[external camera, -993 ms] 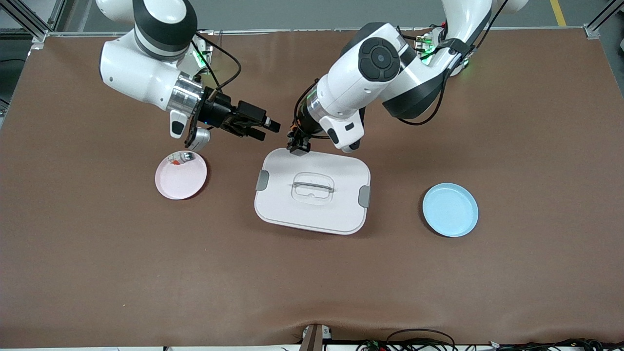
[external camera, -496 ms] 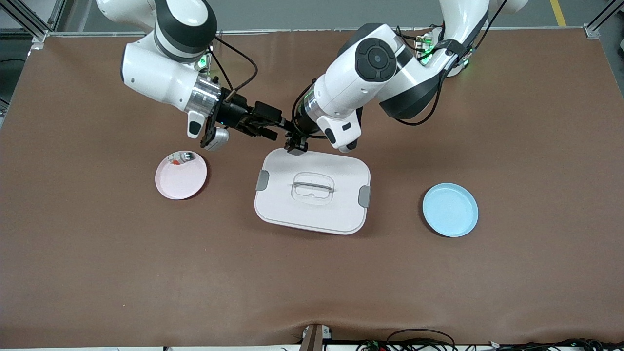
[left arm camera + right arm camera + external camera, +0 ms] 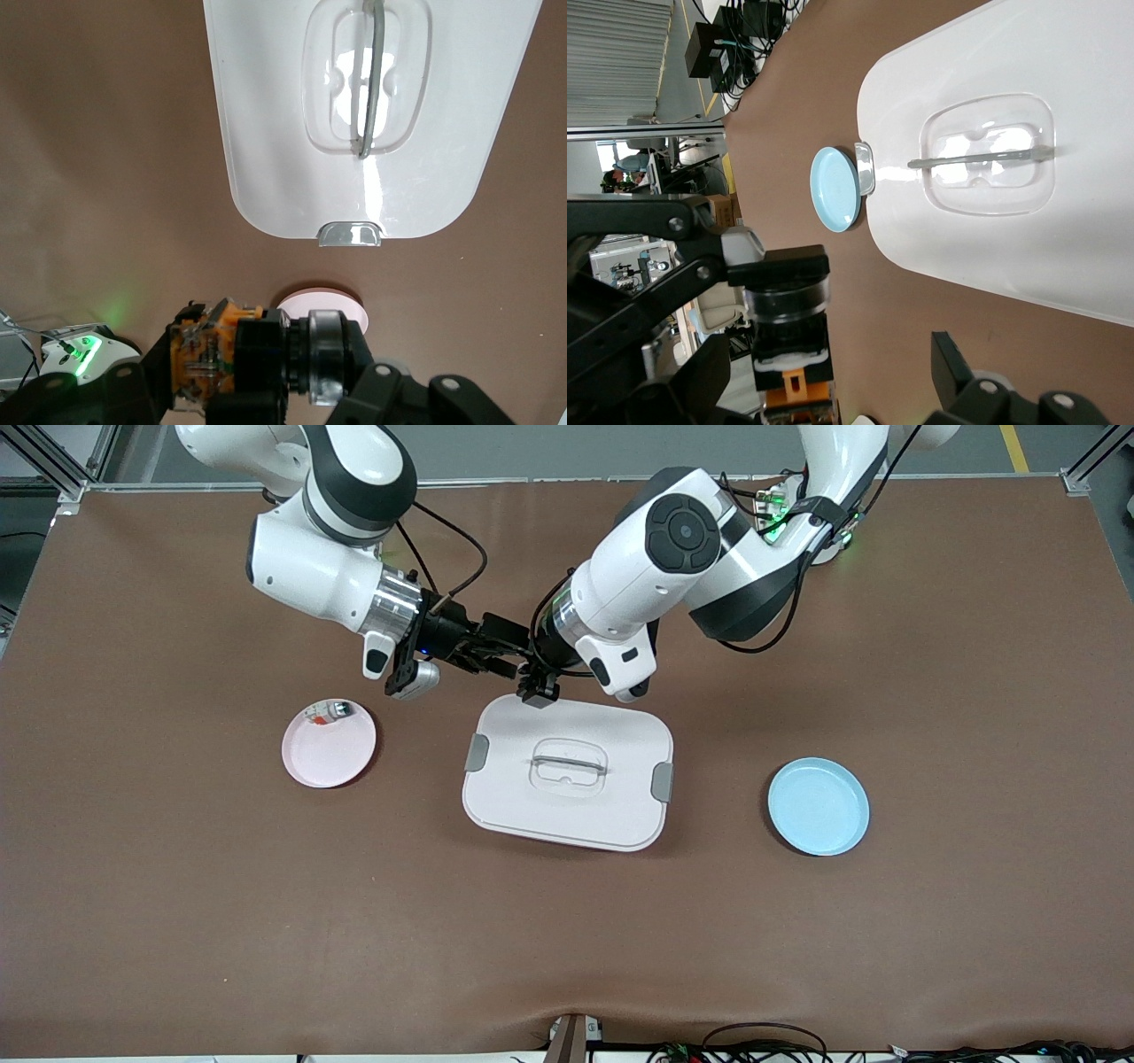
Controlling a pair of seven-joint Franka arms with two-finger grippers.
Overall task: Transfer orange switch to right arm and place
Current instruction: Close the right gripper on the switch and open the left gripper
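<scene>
Orange switch (image 3: 232, 361) | gripped by left end effector (image 3: 539, 687) | between right end effector's (image 3: 512, 657) spread fingers

I see a brown matte surface (image 3: 177, 886) framed by aluminium rails (image 3: 53, 469), grey floor (image 3: 532, 447) above it, black cables (image 3: 762, 1045) along its near edge.

I note the right gripper (image 3: 518, 662) has travelled from above the pink plate (image 3: 329, 743) toward the left gripper (image 3: 538, 688), its jaws now flanking the orange switch (image 3: 787, 305).
</scene>
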